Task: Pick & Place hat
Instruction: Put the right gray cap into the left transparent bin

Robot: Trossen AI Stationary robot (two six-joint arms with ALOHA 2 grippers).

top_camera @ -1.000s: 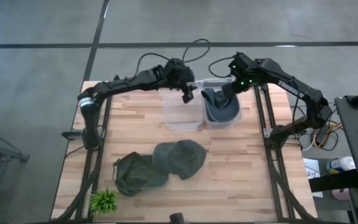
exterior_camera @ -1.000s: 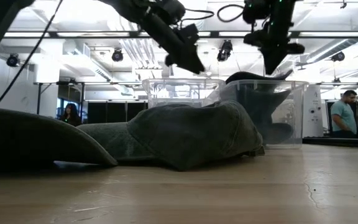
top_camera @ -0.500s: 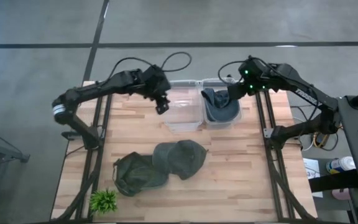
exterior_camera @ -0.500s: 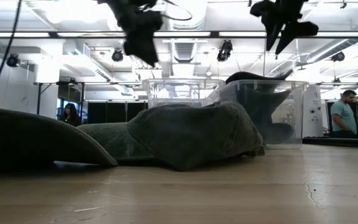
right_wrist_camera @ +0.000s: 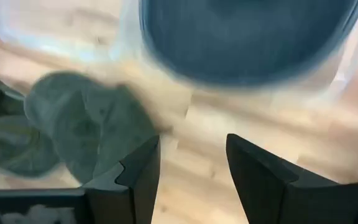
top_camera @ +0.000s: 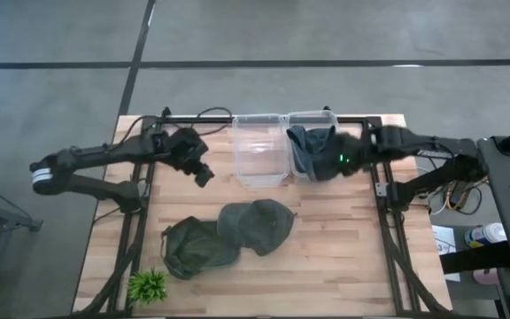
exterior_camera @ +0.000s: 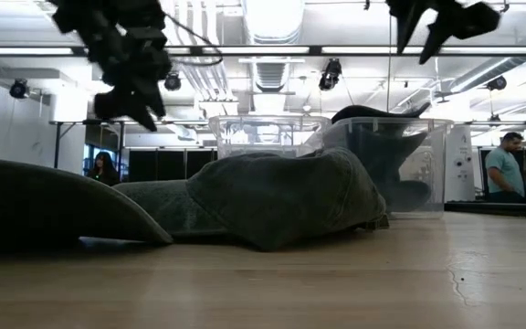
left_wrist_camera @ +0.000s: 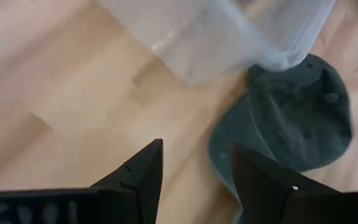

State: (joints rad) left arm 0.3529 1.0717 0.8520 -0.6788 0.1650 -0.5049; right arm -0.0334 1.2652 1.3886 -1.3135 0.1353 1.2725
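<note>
A: Nearest, two green hats (top_camera: 228,235) are noted overlapped on the table (top_camera: 343,266). Could both be lifted at once?

B: Likely, if the overlap is pinched; one could be dragged. Beyond them, the left gripper (top_camera: 200,170) is held above bare wood, fingers apart, nothing carried.

A: And farthest?

B: A blue hat (top_camera: 312,151) is seen in the right bin (top_camera: 326,115); the left bin (top_camera: 259,151) is empty. The right gripper (right_wrist_camera: 188,171), fingers apart, is beside the right bin, which could be knocked.
</note>
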